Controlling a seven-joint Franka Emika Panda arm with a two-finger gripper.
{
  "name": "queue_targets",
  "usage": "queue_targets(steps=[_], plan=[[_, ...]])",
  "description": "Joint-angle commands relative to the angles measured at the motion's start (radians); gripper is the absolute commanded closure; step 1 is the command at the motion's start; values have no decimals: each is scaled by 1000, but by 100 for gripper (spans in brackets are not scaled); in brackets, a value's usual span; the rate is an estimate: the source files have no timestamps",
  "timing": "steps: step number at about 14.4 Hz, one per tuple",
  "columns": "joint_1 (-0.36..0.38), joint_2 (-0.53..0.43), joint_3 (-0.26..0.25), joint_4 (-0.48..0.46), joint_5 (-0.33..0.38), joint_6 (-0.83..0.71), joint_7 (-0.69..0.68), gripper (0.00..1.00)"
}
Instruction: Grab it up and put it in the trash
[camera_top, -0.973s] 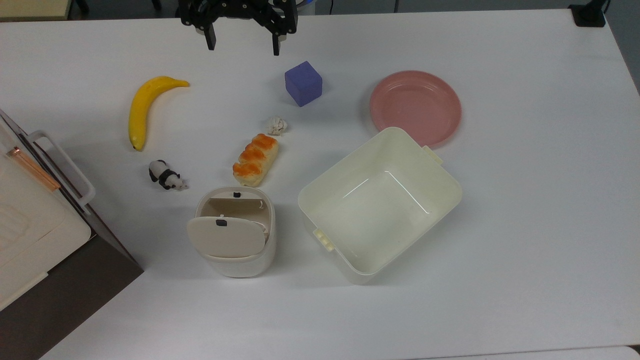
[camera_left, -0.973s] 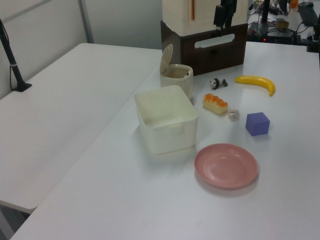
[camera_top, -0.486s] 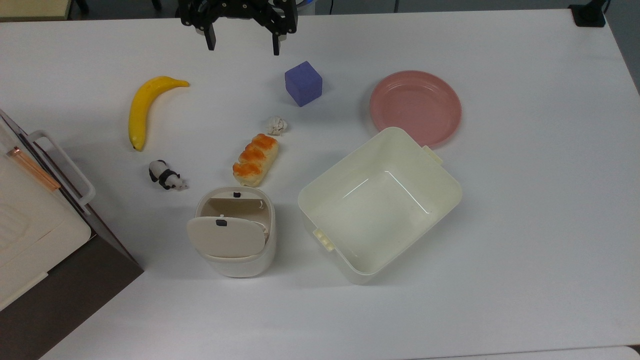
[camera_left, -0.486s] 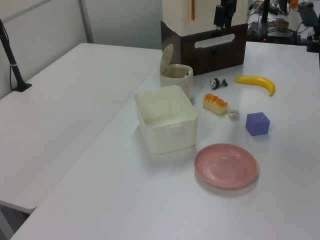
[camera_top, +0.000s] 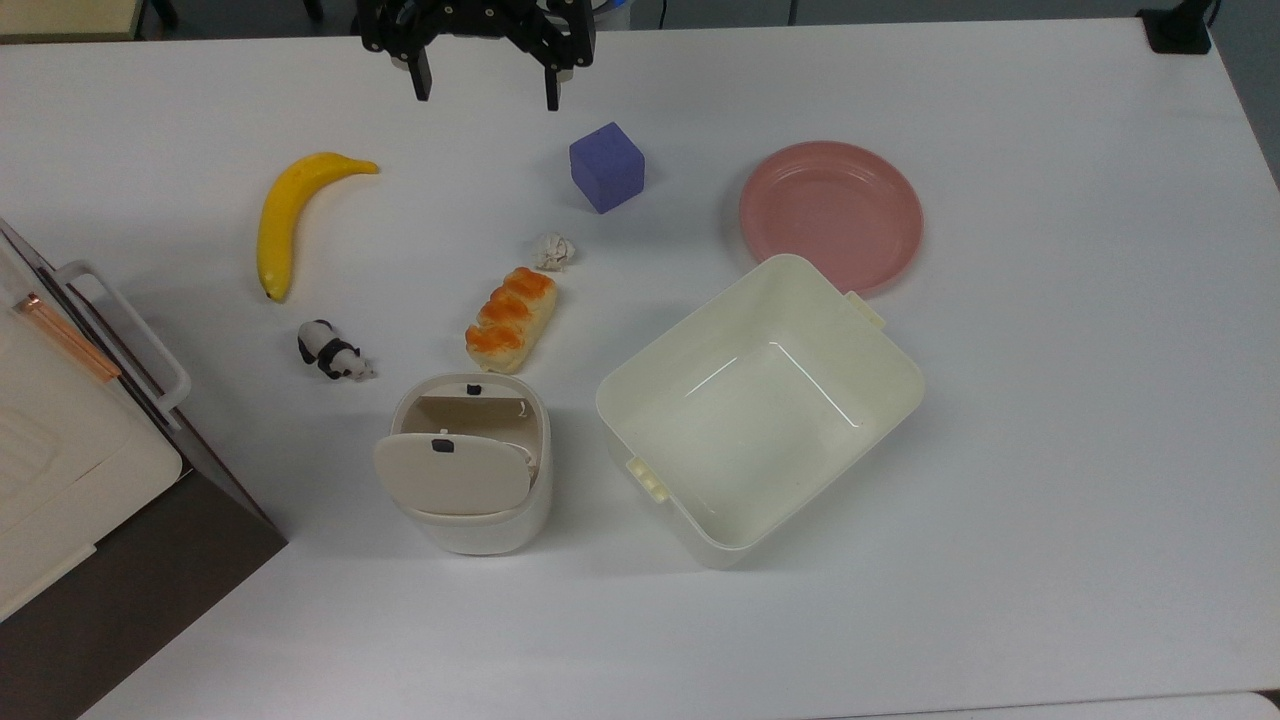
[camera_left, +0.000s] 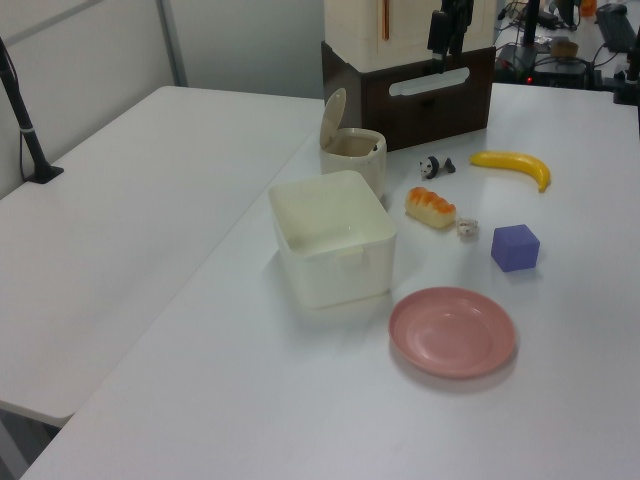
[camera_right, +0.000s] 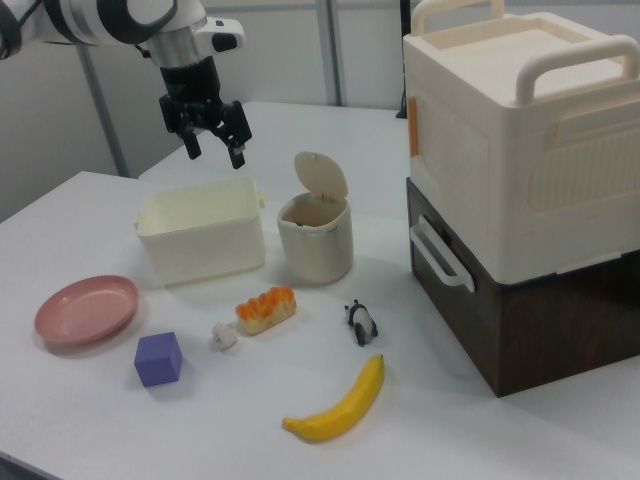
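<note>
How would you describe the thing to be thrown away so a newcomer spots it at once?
Start at the large lidless cream tub mid-table, then move to the orange-topped bread roll on the top view's left of it. Just off the roll's far end, toward the purple cube, lies the paper wad: tiny, crumpled, off-white, far smaller than either neighbour.

The arm's outer links are glossy white with rounded housings, broken by a black band at the joint and a grey metallic collar just above the wrist, as the right view shows. A small white block with a dark oval inset juts from the side of the wrist. Below it sits the gripper (camera_right: 213, 145), all matte black, with a boxy, angular body made of linked bars. Its two fingers (camera_top: 422, 82) are short, straight black prongs with squared tips, joined to the body by black linkages with open gaps between them in the top view.
</note>
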Motion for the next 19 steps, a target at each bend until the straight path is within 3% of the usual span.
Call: queue_targets(steps=[1,19], plan=[[2,-16,-11,-23,15,20,-28,0],[13,-42,-9,-101,-1,11,-57,0]])
